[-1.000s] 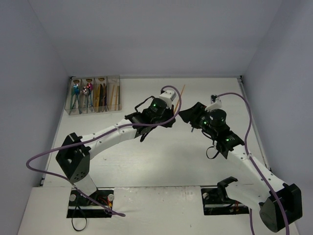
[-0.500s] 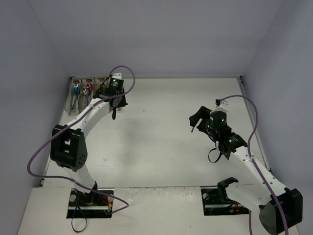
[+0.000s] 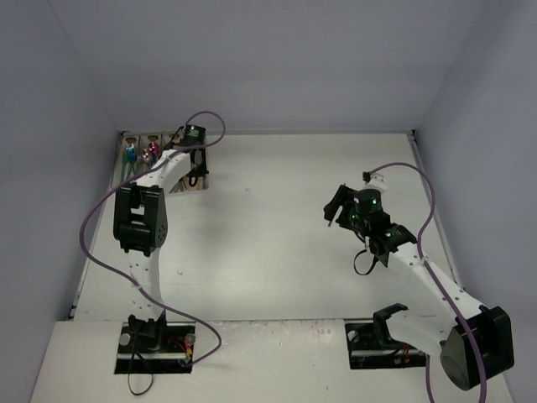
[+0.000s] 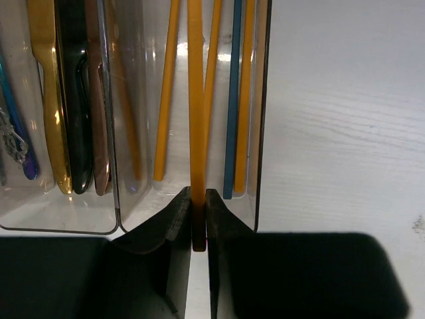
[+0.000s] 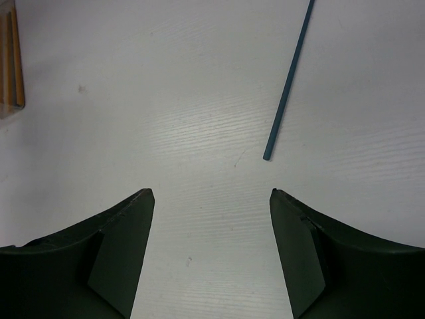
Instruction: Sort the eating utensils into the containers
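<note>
Left gripper (image 3: 198, 168), seen from the top camera, is stretched to the upper left of the frame over the right end of the containers (image 3: 122, 180), which sit in the far left corner of the counter (image 3: 268, 252). At this size its jaws cannot be read. The right gripper (image 3: 334, 210) hangs right of centre with its jaws parted. The counter is white, pale grey walls (image 3: 252, 59) close it in on three sides, and a purple cable (image 3: 92, 243) loops along each arm.

In the left wrist view the left gripper (image 4: 198, 199) is clenched on the near end of an orange stick (image 4: 196, 100), at the bottom centre of the frame. The stick runs straight up the frame along the rightmost compartment (image 4: 263, 133), among other orange sticks and one blue stick (image 4: 233, 100). I cannot tell whether it rests on the floor of the compartment. The compartment to the left holds a gold knife (image 4: 45, 100), a black utensil (image 4: 76, 100) and a copper utensil (image 4: 96, 100). Bare counter with a wood grain fills the right side.

In the right wrist view the right gripper (image 5: 211, 193) is released and holds nothing, its dark fingers (image 5: 119, 252) wide apart at the bottom. A teal-blue stick (image 5: 289, 83) lies aslant on the white counter at the upper right, apart from the fingers. A corner of the containers (image 5: 10, 60) shows at the upper left edge.
</note>
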Controlling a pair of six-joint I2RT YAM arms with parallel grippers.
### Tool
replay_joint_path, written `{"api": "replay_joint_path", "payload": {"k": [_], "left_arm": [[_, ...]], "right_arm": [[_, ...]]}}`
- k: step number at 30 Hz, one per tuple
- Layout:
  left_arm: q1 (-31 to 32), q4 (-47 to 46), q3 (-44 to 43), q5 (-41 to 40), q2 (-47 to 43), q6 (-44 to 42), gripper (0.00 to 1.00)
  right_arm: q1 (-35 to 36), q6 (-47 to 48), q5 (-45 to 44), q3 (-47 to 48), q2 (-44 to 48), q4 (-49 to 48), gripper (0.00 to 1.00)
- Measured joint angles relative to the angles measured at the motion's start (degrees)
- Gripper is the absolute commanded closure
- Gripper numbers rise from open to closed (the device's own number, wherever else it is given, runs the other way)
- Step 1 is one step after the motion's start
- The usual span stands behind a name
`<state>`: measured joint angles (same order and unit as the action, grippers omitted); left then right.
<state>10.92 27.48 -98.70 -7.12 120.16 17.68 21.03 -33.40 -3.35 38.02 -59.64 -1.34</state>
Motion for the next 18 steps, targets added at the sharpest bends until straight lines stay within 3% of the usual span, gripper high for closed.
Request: {"api": "replay_joint_path", "payload": {"k": [7, 14, 18], "left_arm": [[-0.06, 1.01, -0.32, -0.48, 0.28, -0.88, 0.67], [-0.07, 1.12, -0.32, -0.33, 0.06, -1.15, 0.63], [0.16, 1.48, -0.20, 0.17, -2.09, -1.04, 0.48]], "right_arm": [[-0.06, 0.41, -1.94, 0.00, -4.62, 0.34, 0.31], [-0.06, 0.74, -4.39, 0.07, -10.92, 0.44, 0.32], [-0.06, 0.72, -6.53, 0.52, -14.99, 0.85, 0.36]]}}
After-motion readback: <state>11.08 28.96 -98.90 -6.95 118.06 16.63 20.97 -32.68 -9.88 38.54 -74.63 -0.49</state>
